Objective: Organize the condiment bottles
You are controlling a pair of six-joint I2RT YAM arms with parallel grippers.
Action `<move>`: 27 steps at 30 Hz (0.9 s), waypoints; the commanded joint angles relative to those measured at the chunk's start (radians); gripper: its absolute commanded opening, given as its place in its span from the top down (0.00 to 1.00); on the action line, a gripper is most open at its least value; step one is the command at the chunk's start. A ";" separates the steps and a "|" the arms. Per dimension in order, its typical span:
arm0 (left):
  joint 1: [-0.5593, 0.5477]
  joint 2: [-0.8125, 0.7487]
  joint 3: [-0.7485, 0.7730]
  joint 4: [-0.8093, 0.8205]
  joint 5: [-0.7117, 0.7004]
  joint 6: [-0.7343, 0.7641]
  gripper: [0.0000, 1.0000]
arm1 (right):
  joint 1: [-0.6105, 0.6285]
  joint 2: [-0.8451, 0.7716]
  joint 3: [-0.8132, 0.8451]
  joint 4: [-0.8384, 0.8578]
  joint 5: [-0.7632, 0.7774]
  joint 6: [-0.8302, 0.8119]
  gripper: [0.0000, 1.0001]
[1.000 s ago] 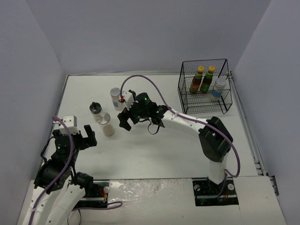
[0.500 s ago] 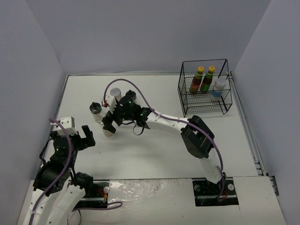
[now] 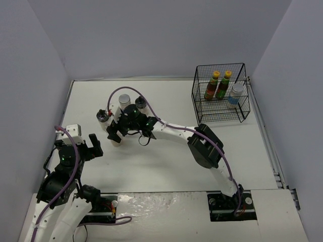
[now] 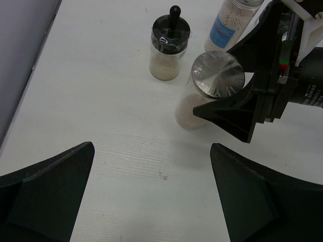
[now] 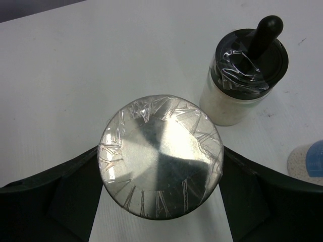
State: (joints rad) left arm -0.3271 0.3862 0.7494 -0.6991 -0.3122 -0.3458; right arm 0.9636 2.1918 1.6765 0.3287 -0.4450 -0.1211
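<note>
Toward the surface's left edge, the right tool (image 3: 115, 135), jaws spread, straddles a silver-lidded jar (image 5: 160, 156); closing off-centre could topple it onto the nearby black-capped shaker (image 5: 246, 75).

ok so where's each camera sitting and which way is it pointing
Top external: fixed above and behind the arm bases, looking down across the table; left arm and right arm show, wire basket far right.
Left wrist: on the left arm, looking down and ahead; the open left gripper has fingers in the bottom corners, the right gripper shows at right.
Right wrist: on the right arm, looking straight down on the silver-lidded jar, own fingers flanking it.
Shared: both wrist views show that jar and the black-capped shaker.
</note>
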 commanded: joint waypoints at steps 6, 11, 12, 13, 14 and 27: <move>0.005 0.025 0.027 0.050 -0.004 -0.007 0.03 | 0.005 -0.021 0.033 0.107 0.008 0.017 0.55; 0.005 0.024 0.027 0.049 -0.004 -0.007 0.03 | -0.005 -0.062 -0.012 0.105 0.027 0.012 0.83; 0.005 0.023 0.027 0.049 -0.004 -0.007 0.03 | -0.011 -0.088 -0.040 0.104 0.035 0.010 0.91; 0.006 0.023 0.027 0.049 -0.004 -0.007 0.03 | -0.019 -0.116 -0.070 0.104 0.042 0.009 0.97; 0.005 0.023 0.027 0.049 -0.004 -0.007 0.03 | -0.021 -0.123 -0.077 0.105 0.047 0.009 0.97; 0.007 0.030 0.027 0.048 -0.003 -0.006 0.03 | -0.242 -0.596 -0.364 -0.018 0.169 0.016 1.00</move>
State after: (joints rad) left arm -0.3271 0.3895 0.7491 -0.6994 -0.3115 -0.3458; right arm 0.8128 1.8409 1.3148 0.2603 -0.3469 -0.1066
